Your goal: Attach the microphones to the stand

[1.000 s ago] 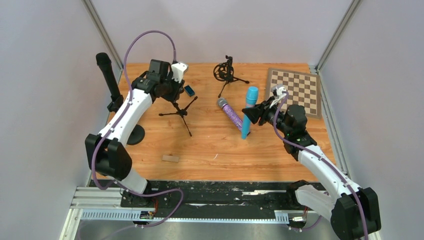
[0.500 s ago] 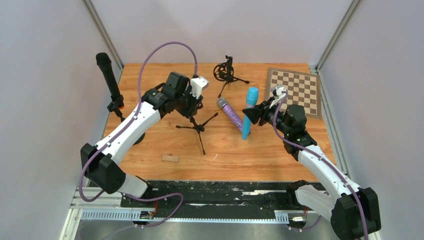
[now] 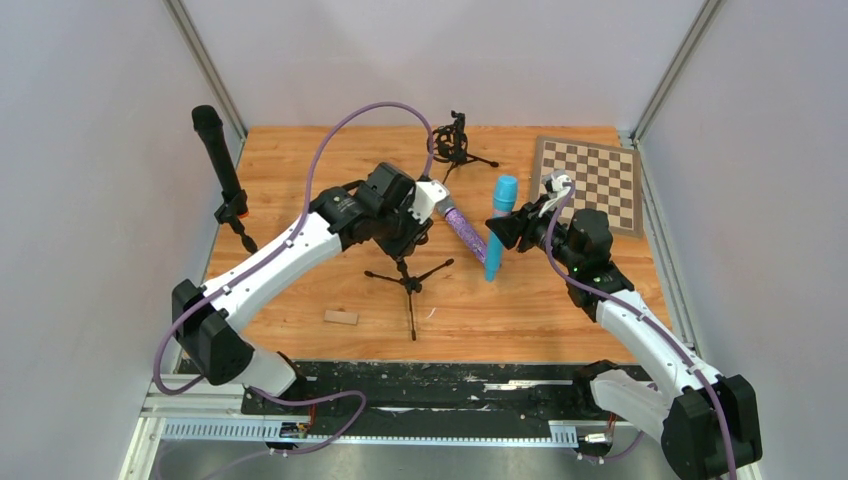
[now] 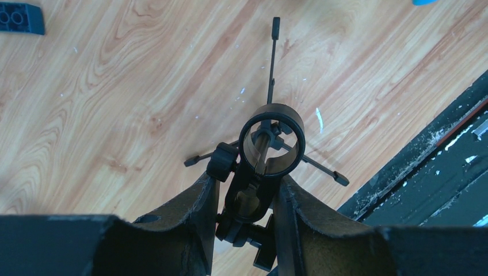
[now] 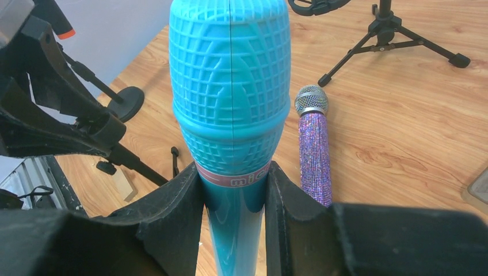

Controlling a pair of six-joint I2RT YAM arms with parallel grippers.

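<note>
Left gripper [image 3: 405, 238] | clamped on tripod stand [image 3: 409, 285], carried from back-left to mid-table [image 3: 520, 320], beside purple glitter microphone [image 3: 464, 232] | right gripper [image 3: 502, 232] | unmoved, gripping upright light blue microphone [image 3: 503, 192] | black microphone [image 3: 214, 148] stayed upright, left edge.

I see a chessboard [image 3: 588, 183] at the far right of the wooden surface [image 3: 520, 310], small wood block [image 3: 340, 317] near front edge, blue brick [image 4: 22, 18] on left wrist view.

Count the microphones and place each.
3: black microphone upright in a stand at far left; light blue microphone gripped by the right tool; purple glitter microphone lying on the table beside it. None seems hidden.
</note>
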